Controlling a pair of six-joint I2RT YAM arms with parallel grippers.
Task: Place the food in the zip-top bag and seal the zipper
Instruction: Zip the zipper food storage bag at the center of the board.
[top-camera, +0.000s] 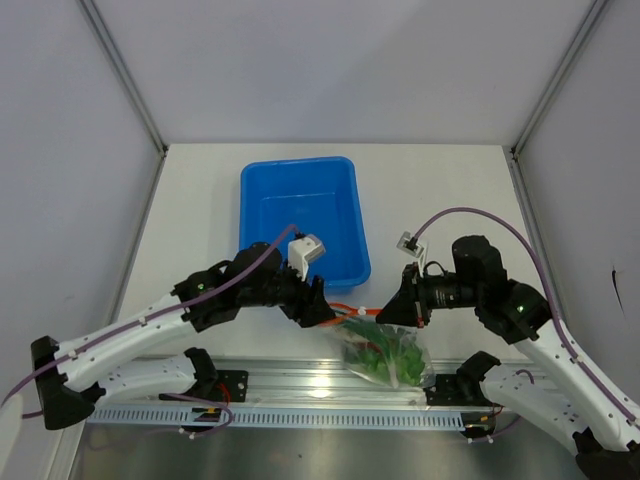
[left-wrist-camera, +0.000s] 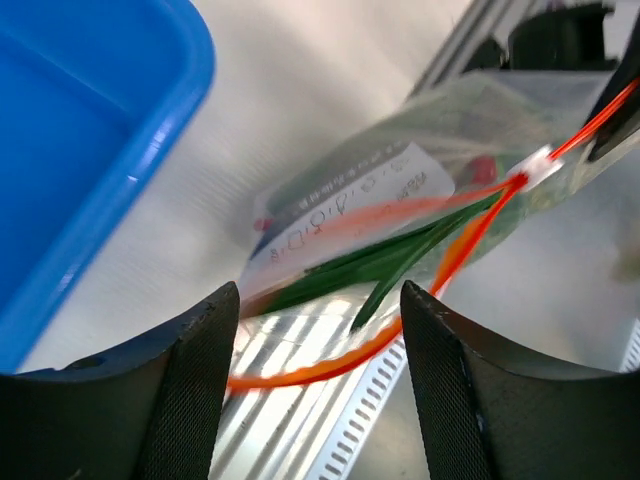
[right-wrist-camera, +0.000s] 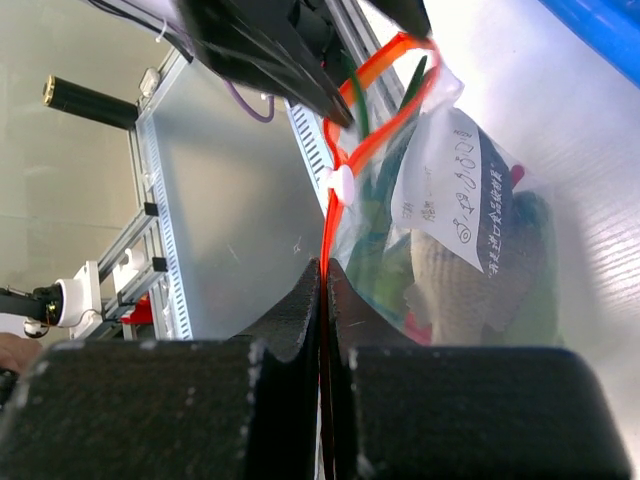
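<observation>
The clear zip-top bag (top-camera: 390, 352) hangs above the near table edge between my grippers, with green toy vegetables inside. In the left wrist view the bag (left-wrist-camera: 400, 165) holds dark green pods (left-wrist-camera: 380, 262) and a bit of red chili (left-wrist-camera: 483, 168). Its orange-red zipper (left-wrist-camera: 330, 365) loops open between my left gripper's (left-wrist-camera: 318, 295) open fingers, untouched. A white slider (left-wrist-camera: 535, 168) sits on the strip. My right gripper (right-wrist-camera: 325, 268) is shut on the zipper (right-wrist-camera: 328, 225) below the slider (right-wrist-camera: 343, 185). A pale cabbage (right-wrist-camera: 450, 290) shows through the bag (right-wrist-camera: 470, 230).
A blue plastic bin (top-camera: 300, 215) stands just behind the grippers at mid-table. An aluminium rail (top-camera: 300, 385) with a slotted strip runs along the near edge under the bag. Grey walls close in the table left, right and back.
</observation>
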